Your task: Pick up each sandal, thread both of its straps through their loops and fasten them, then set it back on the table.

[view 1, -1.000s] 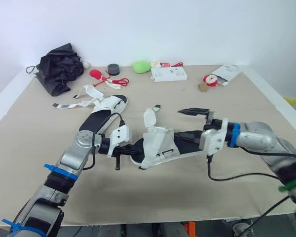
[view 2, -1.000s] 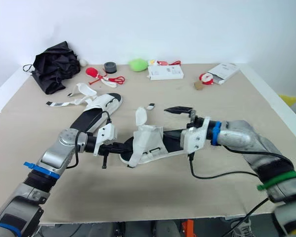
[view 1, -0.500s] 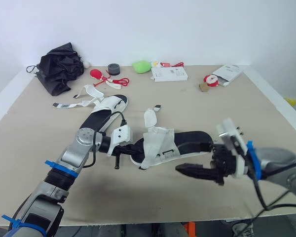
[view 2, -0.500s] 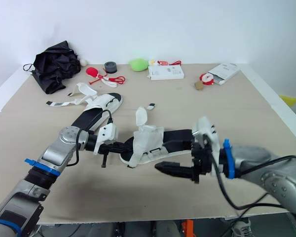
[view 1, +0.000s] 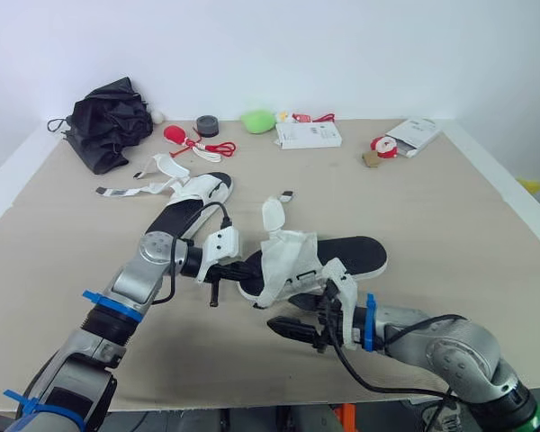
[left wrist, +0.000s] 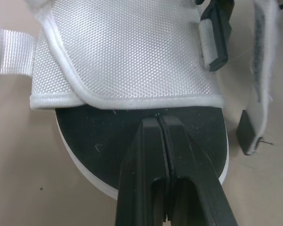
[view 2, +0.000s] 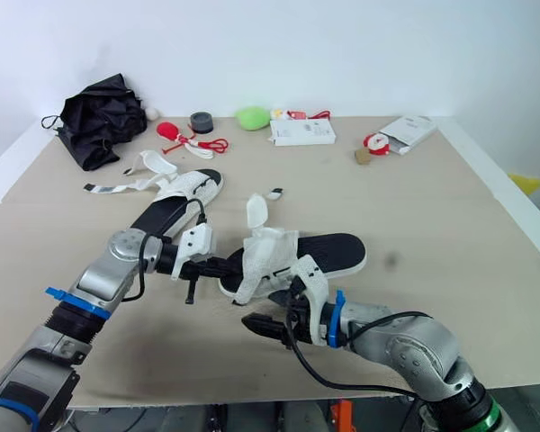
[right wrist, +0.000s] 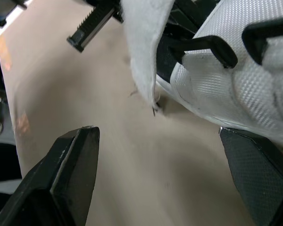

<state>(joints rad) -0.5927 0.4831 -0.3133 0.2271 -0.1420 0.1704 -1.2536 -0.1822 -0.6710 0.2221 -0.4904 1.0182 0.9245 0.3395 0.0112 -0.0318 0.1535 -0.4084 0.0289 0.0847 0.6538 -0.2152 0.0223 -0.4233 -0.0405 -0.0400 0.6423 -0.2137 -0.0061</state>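
Left arm: reaches forward from the robot's left, forearm low over the tabletop (view 1: 432, 207). The left gripper (left wrist: 158, 120) is at the toe end of the near sandal (view 1: 346, 256). Its fingers (left wrist: 144, 160) are pressed together with no gap, tips on the black footbed against the hem of the white upper.

Right arm: elbow bent, forearm crossing inward along the front of the tabletop. The right gripper (view 1: 283, 324) points toward the robot's left, low, just in front of the near sandal. Its fingers (right wrist: 70, 165) are spread wide and hold nothing; bare tabletop lies between them.

Near sandal: rests mid-tabletop. Upper is white woven mesh with a rolled edge; footbed is matte black and lightly scuffed; sole rim is white. A black plastic loop (left wrist: 216, 40) sits on a webbing tab. One strap end (view 1: 273, 213) stands up loose.

Second sandal (view 1: 196, 200): farther back on the robot's left, straps splayed open.

Tabletop: tan, paper-like covering. White box (view 1: 308, 135) at the back, printing too small to read.
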